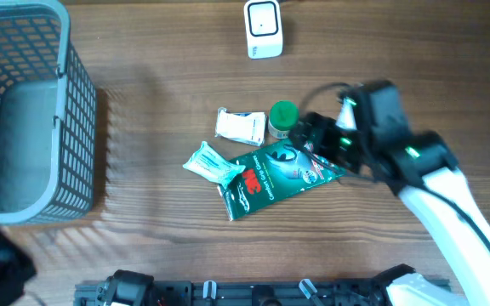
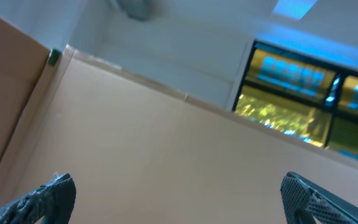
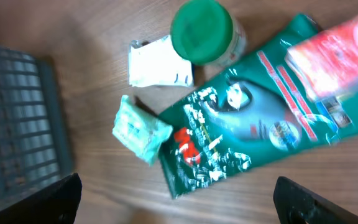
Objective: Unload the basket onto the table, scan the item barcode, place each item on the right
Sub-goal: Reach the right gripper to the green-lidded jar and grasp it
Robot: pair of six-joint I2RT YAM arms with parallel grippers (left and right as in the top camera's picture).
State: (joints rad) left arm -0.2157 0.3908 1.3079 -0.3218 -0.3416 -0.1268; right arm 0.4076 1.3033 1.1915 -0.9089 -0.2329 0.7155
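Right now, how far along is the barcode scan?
Done: nothing yet; every item lies on the wooden table, none near the white boxy scanner. In hand: right arm hovers over the dark green printed pouch, jaws open, empty. Remaining: grasp an item, show its barcode to the scanner.

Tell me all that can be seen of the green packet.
The green packet is a flat, glossy pouch, dark green with white print and a red logo. It lies flat and slanted on the wooden table. A red pack rests on one end; a pale sachet lies at the other. A green-lidded jar stands at its upper edge.
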